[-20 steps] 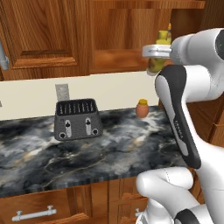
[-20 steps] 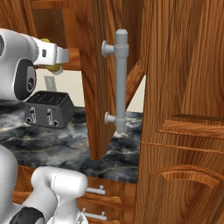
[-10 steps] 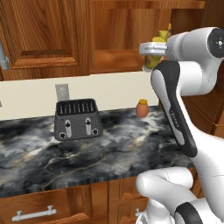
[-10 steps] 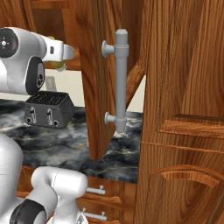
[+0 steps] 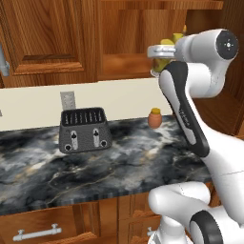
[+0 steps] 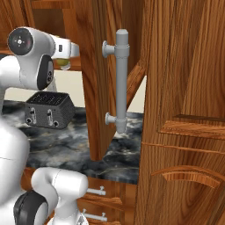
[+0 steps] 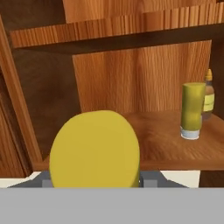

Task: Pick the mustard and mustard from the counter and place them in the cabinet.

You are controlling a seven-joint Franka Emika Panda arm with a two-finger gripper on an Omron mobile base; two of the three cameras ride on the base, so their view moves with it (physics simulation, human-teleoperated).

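The gripper [image 7: 94, 181] clamps 1 mustard bottle [image 7: 94, 148] at the mouth of the cabinet [image 7: 166, 144], where the other mustard bottle [image 7: 192, 109] stands upright on the shelf

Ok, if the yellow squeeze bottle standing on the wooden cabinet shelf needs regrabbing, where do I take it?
Probably grip the yellow squeeze bottle around its straight mid-body, coming from the wooden cabinet's open front. It stands upright on its pale cap end, and a slim dark bottle sits close behind it.
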